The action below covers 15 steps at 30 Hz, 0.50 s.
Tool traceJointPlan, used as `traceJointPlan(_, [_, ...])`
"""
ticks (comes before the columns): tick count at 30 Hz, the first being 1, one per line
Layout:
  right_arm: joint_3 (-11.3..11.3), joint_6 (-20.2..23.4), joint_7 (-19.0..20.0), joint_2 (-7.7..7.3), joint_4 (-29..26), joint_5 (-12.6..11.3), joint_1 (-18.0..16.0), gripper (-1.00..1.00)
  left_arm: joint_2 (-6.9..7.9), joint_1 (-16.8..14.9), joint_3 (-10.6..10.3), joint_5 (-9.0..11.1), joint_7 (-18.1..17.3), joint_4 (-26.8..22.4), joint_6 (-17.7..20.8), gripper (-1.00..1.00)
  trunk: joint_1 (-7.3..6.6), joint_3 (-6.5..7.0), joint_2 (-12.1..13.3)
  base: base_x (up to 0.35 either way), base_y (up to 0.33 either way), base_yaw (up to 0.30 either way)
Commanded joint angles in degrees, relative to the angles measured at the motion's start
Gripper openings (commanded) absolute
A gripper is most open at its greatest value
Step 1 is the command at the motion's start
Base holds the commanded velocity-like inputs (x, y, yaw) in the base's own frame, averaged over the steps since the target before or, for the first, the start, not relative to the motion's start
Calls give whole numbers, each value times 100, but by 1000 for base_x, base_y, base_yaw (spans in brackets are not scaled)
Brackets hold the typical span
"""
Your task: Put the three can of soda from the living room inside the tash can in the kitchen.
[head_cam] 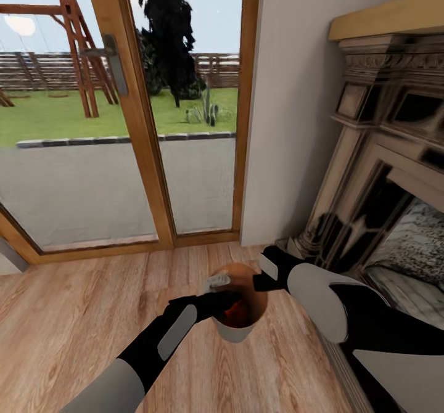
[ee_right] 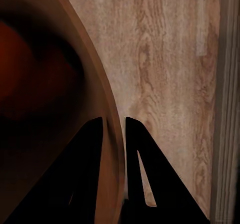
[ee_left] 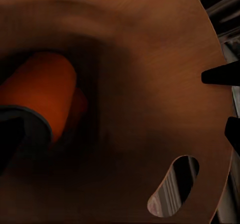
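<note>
Head view shows the robot in the living room, with both arms reaching down to the tash can (head_cam: 237, 330). The bin hangs between the two hands, above the wood floor (head_cam: 74, 320).

The right hand (head_cam: 262, 277) pinches the rim of the tash can on its side. In the right wrist view one dark finger (ee_right: 75, 184) is inside the brown wall and the other is outside, squeezed on the thin rim (ee_right: 107, 108) between them. So this hand is closed on the bin.

The left hand (head_cam: 225, 299) dips into the mouth of the bin from the other side. In the left wrist view an orange can of soda (ee_left: 47, 91) lies deep in the bin, right past this hand's dark finger (ee_left: 20, 134). A second orange shape sits just behind it, too dark to make out well. I cannot tell if the left hand is open or closed.

Something grey and pale (head_cam: 217, 282) sits at the rim by the left hand; it is too small to name.

Just past the right hand stands the big dark-and-cream fireplace (head_cam: 370, 172). Beyond both hands are wood-framed glass doors (head_cam: 145, 129) with a grey handle (head_cam: 114, 61). Outside are grass and a red swing frame (head_cam: 77, 43).
</note>
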Motion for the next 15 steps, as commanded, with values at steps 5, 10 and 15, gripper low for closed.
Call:
traceJointPlan(5, [-57, -51, -463, 0, -96, -20, -4, -100, 7, 4, 16, -79, 25, -363, 173, 100, 0, 1, 0, 0, 0, 0])
traceJointPlan(10, [-67, -66, -595, 0, -96, -17, -4, -100, 193, 12, 29, -89, 35, -923, 626, 100, 0, 1, 0, 0, 0, 0])
traceJointPlan(15, [-72, -76, -624, 0, -99, -7, -4, -100, 699, 21, 42, -36, 13, -1210, 919, 100, 0, 1, 0, 0, 0, 0])
